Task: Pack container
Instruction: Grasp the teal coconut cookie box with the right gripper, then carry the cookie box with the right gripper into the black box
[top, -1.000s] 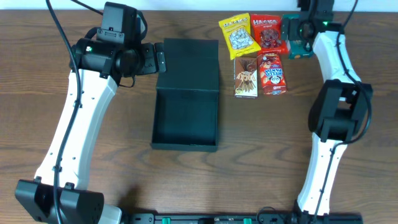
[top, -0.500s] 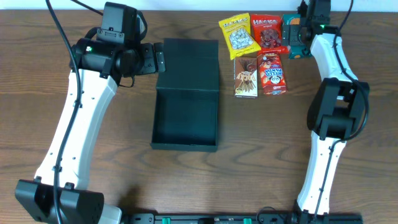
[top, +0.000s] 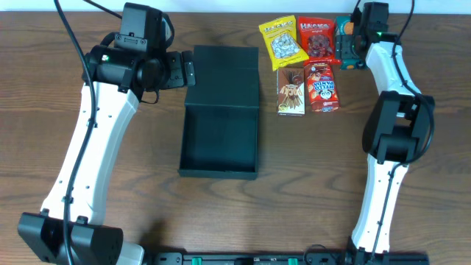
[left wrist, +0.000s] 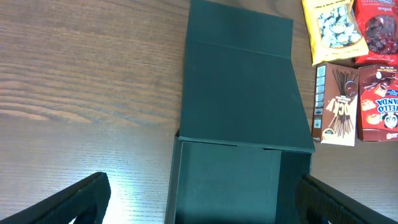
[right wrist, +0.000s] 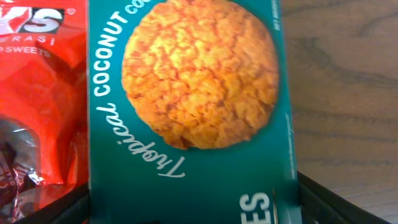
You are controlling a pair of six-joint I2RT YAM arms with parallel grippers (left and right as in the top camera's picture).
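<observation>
The container [top: 221,143] is a dark teal-black box lying open at the table's middle, its flap lid [top: 224,73] folded back toward the far side. It is empty. It also shows in the left wrist view [left wrist: 242,99]. My left gripper [top: 190,70] is open and empty, hovering by the lid's left edge; its fingers [left wrist: 202,202] frame the open box. My right gripper [top: 352,48] is open at the far right, its fingers [right wrist: 193,202] straddling a teal coconut cookie box [right wrist: 186,124], which lies on the table [top: 344,33].
Snacks lie right of the lid: a yellow packet [top: 283,40], a red sweets bag [top: 316,38] touching the cookie box, a brown stick-biscuit box [top: 291,90] and a red panda-biscuit box [top: 321,87]. The table's far edge is just behind them.
My right gripper has moved down toward the table and closed in over the cookie box. The left arm and the container have not moved.
</observation>
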